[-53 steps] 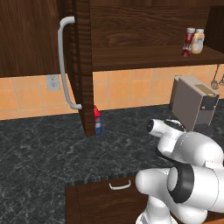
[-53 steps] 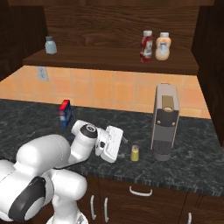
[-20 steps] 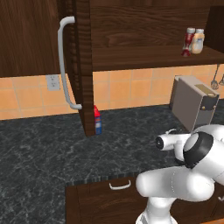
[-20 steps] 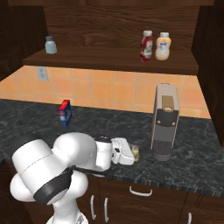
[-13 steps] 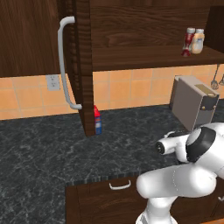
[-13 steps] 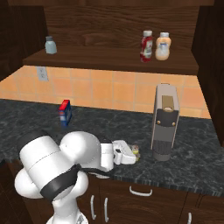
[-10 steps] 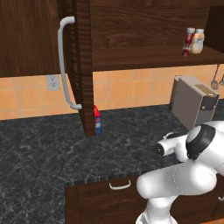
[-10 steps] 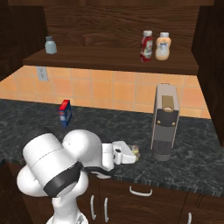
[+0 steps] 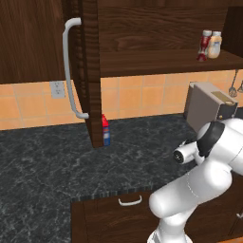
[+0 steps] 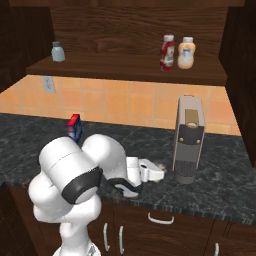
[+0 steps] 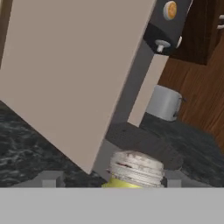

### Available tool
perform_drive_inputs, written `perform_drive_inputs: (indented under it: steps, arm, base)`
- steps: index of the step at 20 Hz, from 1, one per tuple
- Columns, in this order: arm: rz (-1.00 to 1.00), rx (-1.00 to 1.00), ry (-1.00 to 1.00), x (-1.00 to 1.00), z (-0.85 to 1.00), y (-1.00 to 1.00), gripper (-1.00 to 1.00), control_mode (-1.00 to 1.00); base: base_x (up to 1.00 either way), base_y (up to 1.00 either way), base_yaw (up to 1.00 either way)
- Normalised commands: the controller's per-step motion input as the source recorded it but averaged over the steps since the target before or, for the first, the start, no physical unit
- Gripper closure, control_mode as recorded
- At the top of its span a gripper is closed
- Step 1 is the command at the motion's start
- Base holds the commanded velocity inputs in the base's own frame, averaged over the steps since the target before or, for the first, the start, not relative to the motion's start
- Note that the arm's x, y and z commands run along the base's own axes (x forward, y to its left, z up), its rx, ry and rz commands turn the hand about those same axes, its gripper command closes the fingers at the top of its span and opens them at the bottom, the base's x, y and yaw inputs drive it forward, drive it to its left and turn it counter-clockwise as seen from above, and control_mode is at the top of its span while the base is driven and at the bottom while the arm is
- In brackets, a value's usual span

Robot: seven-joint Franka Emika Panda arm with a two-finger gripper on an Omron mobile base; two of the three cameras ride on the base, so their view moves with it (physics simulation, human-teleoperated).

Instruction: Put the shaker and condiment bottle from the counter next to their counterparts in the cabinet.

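Pincer: low over the counter beside the coffee machine, one small dark fingertip on each side of the shaker; jaws stand apart, and whether they press on it cannot be told.

Shaker: yellow-green body, grey-silver cap, upright on the counter just left of the coffee machine's base, between the pincer tips.

Counter: dark marbled stone, over brown drawers with a pale handle. Orange tiled wall behind it, with a pale socket plate far left of the coffee machine.

Cabinet: dark brown wood, above the counter; its open door hangs well left of the coffee machine and bears a long curved pale grey handle.

Red-topped blue bottle: on the counter by the lower edge of the door, well left of the coffee machine. Label unreadable.

Small pale jar: on the shelf, far left of the coffee machine.

Condiment bottle: red, white cap, pale label, writing too small to read; on the cabinet shelf above the coffee machine, just left of the beige bottle.

Coffee machine: tall, grey-beige, on the counter.
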Motion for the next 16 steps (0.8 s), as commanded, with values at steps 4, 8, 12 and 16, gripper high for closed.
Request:
perform_drive_inputs:
  steps: [4, 8, 12, 16]
  arm:
    - [0.0, -0.11, -0.17, -0.14, -0.47, 0.37, 1.0, -1.0]
    - [0.02, -0.17, -0.13, -0.33, -0.44, 0.82, 1.0, -1.0]
    - [0.02, -0.05, -0.06, -0.08, 0.22, 0.42, 1.0, -1.0]
    - [0.11, -0.19, -0.34, -0.24, 0.81, 0.35, 1.0, -1.0]
  base:
    - [0.0, 0.0, 0.0]
    - [0.0, 0.0, 0.0]
    - [0.0, 0.0, 0.0]
    - [0.0, 0.0, 0.0]
